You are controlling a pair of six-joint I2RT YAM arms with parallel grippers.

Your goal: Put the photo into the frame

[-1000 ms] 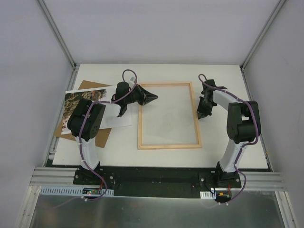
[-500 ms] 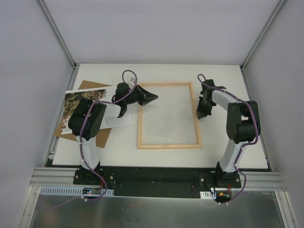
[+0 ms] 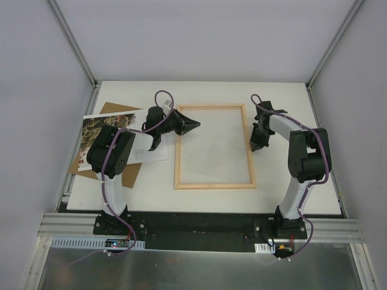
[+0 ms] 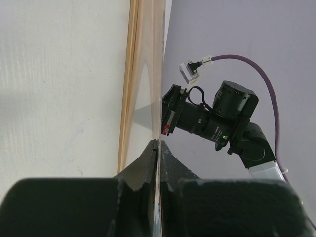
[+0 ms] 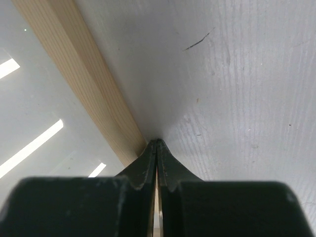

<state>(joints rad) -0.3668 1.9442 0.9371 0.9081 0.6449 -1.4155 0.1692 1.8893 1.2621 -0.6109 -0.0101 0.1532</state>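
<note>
The frame (image 3: 214,185), narrow light wood strips round a clear pane, lies flat mid-table. The photo (image 3: 97,128), a rocky cliff print, rests left of it, partly under my left arm. My left gripper (image 3: 197,125) lies sideways across the frame's left strip near its far corner, tips over the pane. Its jaws are shut (image 4: 157,142) and held up above the frame. My right gripper (image 3: 254,147) is shut too, its tips (image 5: 157,140) touching the outer edge of the frame's right strip (image 5: 84,74).
A plain brown backing board (image 3: 118,109) lies under the photo at the table's left edge. White enclosure walls stand close on three sides. My right arm's wrist (image 4: 232,113) shows across the frame in the left wrist view.
My right gripper has edged slightly left against the frame's right strip, and the frame has slid a little to the left. The left gripper has barely moved.
</note>
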